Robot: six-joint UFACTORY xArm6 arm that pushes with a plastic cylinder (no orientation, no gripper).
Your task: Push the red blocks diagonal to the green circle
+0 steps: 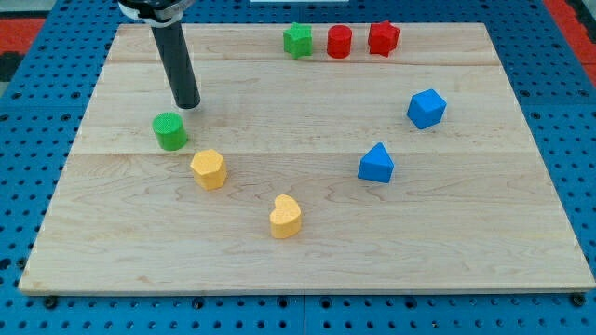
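Observation:
A green circle block (170, 131) sits at the board's left. My tip (188, 104) stands just above and to the right of it, close but apart. Two red blocks lie near the view's top: a red cylinder (339, 42) and a red star-shaped block (383, 38) to its right. They are far to the right of my tip.
A green star block (298, 40) sits left of the red cylinder. A yellow hexagon (209, 168) lies below and right of the green circle, a yellow heart (286, 216) lower. A blue cube-like block (426, 108) and a blue triangle (376, 164) are at the right. The wooden board (484, 251) has blue surround.

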